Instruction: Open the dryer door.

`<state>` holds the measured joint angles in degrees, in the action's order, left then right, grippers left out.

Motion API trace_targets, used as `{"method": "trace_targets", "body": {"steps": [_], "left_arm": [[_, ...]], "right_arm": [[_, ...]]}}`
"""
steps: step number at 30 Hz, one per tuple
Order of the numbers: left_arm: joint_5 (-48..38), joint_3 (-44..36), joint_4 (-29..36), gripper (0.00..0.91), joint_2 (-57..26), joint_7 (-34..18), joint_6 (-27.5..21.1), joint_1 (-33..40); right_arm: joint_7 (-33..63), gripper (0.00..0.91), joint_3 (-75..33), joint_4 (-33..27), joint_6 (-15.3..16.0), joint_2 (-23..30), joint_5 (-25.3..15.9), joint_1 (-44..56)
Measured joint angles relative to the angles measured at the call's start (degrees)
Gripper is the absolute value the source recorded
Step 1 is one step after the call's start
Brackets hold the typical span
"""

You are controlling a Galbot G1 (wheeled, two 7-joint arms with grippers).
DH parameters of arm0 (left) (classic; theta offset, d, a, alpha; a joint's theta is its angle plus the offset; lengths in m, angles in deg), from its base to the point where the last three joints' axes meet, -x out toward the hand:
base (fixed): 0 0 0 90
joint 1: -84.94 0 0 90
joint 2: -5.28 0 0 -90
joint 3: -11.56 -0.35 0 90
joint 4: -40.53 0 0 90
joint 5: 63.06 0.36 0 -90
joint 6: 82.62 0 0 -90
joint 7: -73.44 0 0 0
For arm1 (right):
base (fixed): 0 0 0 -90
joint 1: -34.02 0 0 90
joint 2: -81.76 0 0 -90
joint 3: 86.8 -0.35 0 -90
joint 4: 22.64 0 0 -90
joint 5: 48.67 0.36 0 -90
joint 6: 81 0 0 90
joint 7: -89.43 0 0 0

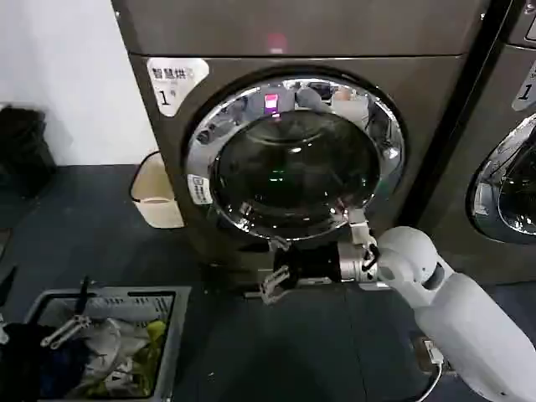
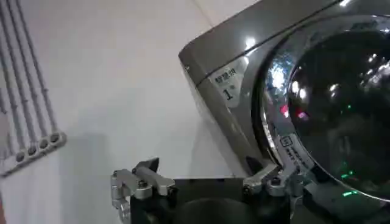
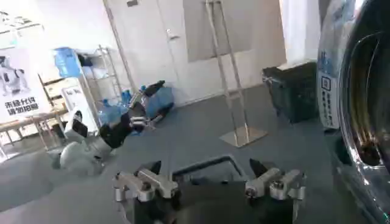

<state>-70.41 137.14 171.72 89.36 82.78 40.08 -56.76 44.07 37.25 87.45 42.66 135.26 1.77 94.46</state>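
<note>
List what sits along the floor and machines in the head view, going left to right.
Grey laundry basket of mixed clothes → cream plastic bin against the wall → bronze-grey front-loading dryer marked "1" → its chrome-ringed, dark-glass dryer door, closed → right gripper, open below the door → neighbouring machine's chrome-ringed door.

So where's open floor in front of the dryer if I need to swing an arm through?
Bare dark floor lies between the laundry basket and the right arm, below the dryer. More lies left of the dryer, beyond the beige bin. It is crowded under the dryer door, where the right end effector hangs open.
</note>
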Motion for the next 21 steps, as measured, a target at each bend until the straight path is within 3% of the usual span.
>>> {"method": "trace_targets", "body": {"steps": [9,19,21], "left_arm": [[0.0,0.04,-0.23,0.907,0.01,0.0,0.03,-0.01],[0.02,0.06,-0.46,0.907,0.13,0.01,0.02,0.16],[0.02,0.07,-0.48,0.907,0.11,0.01,0.02,0.16]], "right_arm": [[-2.03,0.907,1.11,-6.18,-4.49,3.07,-6.57,-2.56],[-1.68,0.907,2.96,-14.69,-7.92,7.21,-9.98,-6.33],[-1.45,0.907,3.62,-16.03,-9.95,7.8,-10.13,-6.96]]}}
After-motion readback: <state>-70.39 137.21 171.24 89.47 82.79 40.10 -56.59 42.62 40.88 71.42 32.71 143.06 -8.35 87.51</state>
